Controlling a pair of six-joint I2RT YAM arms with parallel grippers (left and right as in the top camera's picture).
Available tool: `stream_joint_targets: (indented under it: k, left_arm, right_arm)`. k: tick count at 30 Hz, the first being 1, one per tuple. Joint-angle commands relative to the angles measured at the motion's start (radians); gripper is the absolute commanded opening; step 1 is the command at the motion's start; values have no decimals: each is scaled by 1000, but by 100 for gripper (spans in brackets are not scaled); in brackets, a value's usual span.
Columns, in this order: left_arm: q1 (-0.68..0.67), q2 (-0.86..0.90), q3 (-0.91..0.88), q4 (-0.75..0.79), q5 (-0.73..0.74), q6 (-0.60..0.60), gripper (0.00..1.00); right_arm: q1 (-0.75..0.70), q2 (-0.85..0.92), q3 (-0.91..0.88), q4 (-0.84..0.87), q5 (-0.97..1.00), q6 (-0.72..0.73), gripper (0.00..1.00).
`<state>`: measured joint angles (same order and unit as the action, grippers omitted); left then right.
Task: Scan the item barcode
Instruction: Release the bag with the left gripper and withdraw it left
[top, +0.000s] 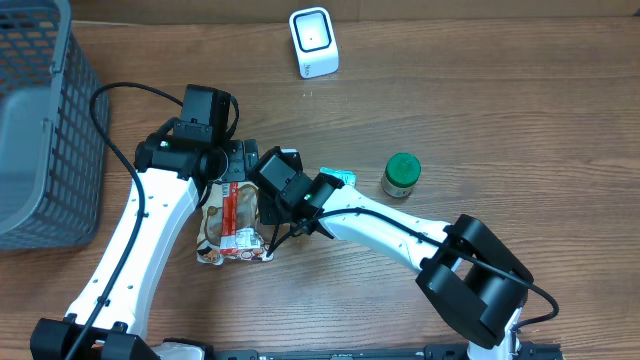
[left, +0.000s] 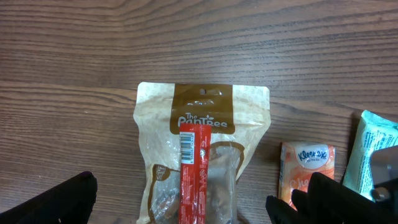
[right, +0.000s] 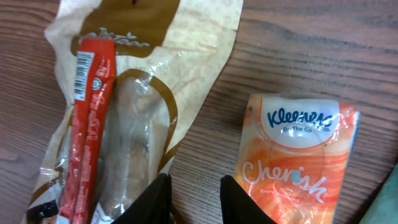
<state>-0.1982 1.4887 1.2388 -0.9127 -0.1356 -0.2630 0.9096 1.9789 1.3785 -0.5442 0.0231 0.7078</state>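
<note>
While poised over the wooden counter (top: 520, 110), held the left pincer (left: 199, 190) spread wide and gripping nothing, with a dark finger (left: 59, 202) at each lower corner of the wrist view and the snack pouch (left: 205, 118) between them. Kept the right pincer (right: 194, 194) only narrowly parted, with bare wood showing in the gap and nothing clasped. Showed one of its fingers overlapping the pouch's edge in the right wrist view, though could not tell whether touching.

Found the pouch lying flat on the counter near its middle, partly hidden beneath both wrists from overhead, with its brown header band uppermost in both wrist views. Saw a red stick pack (left: 194, 174) resting lengthwise on top of the pouch, its white barcode strip at the upper end and facing up.

Noted an orange tissue pack (right: 298, 162) flat just beside the pouch and apart from it, then a teal packet (top: 340, 176) further along. Spotted a green-lidded jar (top: 401, 174) near that packet. Made out the white scanner (top: 314, 42) standing at the far edge, well apart from the pouch, and a grey basket (top: 40, 130) at the left end.
</note>
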Motion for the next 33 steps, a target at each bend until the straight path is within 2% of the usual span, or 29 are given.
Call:
stream_joint_targets:
  k: [1,8,11,19,33]
  left_arm:
    - [2,-4,12,1,-9,-3,100]
    - [2,-4,12,1,-9,-3,99]
    - [2,-4,12,1,-9,-3,100]
    - [2,-4,12,1,-9,-3,100]
    - [2,-4,12,1,-9,-3,100]
  right_arm:
    - [1,29,22,1,-18,1,27]
    - [1,29,47,-48,-8,-5,27]
    - [0,29,72,-117,58,-40,27]
    - [0,29,74,-152,150,-81,29]
    - [11,81,36,-115,179,-80,33]
